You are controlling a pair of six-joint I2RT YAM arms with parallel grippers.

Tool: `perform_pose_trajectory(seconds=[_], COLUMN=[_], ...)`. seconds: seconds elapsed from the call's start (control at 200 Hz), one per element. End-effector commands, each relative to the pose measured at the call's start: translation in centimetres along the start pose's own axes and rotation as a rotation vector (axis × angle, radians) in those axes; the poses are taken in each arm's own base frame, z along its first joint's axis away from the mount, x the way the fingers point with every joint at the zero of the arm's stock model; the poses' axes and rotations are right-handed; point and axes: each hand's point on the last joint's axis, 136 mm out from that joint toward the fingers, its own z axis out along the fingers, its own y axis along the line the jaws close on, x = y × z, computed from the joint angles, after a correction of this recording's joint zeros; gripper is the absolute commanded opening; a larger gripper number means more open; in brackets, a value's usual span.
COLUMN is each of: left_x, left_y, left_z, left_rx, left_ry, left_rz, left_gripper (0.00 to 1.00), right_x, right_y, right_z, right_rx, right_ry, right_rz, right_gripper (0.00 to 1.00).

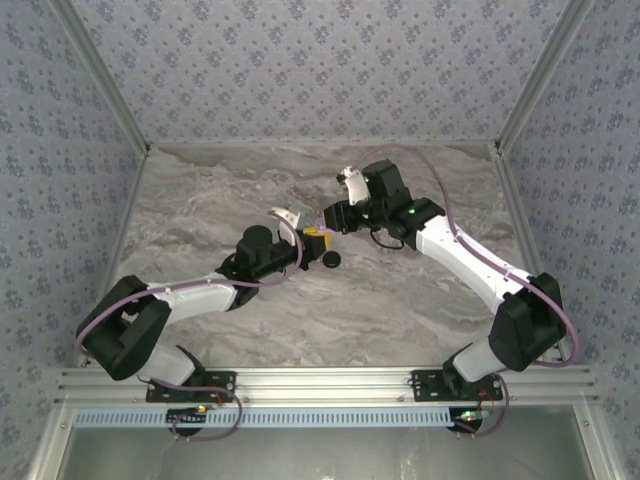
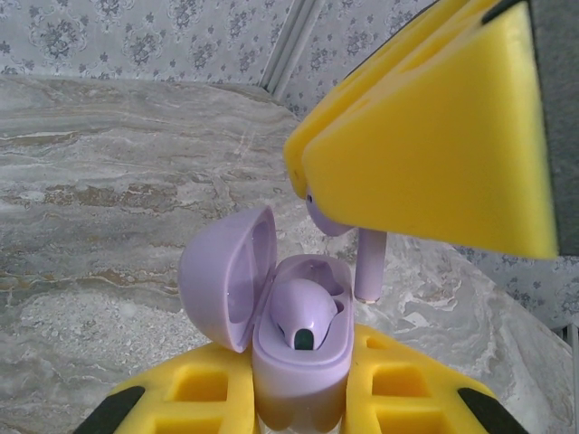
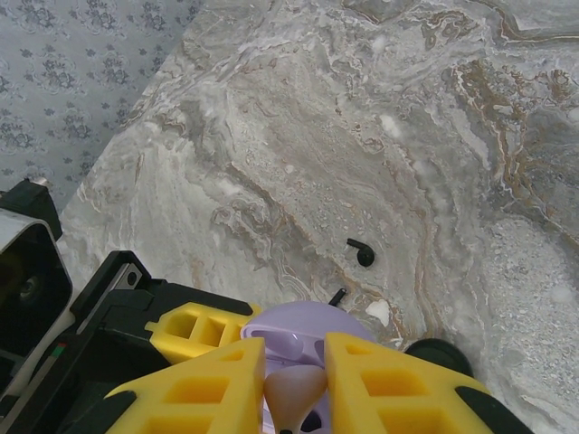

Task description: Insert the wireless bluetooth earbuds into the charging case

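My left gripper (image 2: 303, 393) is shut on the lilac charging case (image 2: 303, 362), holding it upright with its lid (image 2: 226, 280) swung open. One lilac earbud (image 2: 308, 312) sits in a well of the case. Directly above the case, my right gripper (image 3: 294, 384) is shut on a second lilac earbud (image 3: 294, 393). Its stem (image 2: 369, 267) hangs down just beside the case's far rim, not inside it. In the top view the two grippers (image 1: 308, 240) (image 1: 328, 222) meet tip to tip at the table's middle.
Two small black earbuds (image 3: 362, 253) (image 3: 336, 297) lie on the marble table beyond the case. A black round disc (image 1: 330, 260) rests on the table right beside the grippers. Patterned walls enclose the table on three sides.
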Motion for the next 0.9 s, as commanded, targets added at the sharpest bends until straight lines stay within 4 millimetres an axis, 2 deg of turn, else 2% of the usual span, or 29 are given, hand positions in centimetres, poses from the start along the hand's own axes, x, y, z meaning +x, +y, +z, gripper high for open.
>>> perform_pose_trajectory(seconds=[0.0, 0.375, 0.895], left_x=[-1.2, -1.3, -2.4], left_y=[-1.0, -1.5, -2.0], left_z=[0.5, 0.3, 0.0], left_rx=[0.027, 0.041, 0.05], left_ry=[-0.027, -0.032, -0.064], left_rz=[0.031, 0.042, 0.025], left_gripper=[0.15, 0.15, 0.15], right_x=[-1.7, -1.7, -0.4], right_y=[0.7, 0.4, -0.3], right_z=[-0.9, -0.7, -0.2], right_rx=[0.006, 0.014, 0.028], right_ry=[-0.045, -0.048, -0.024], right_rz=[-0.007, -0.004, 0.013], right_gripper=[0.25, 0.25, 0.26])
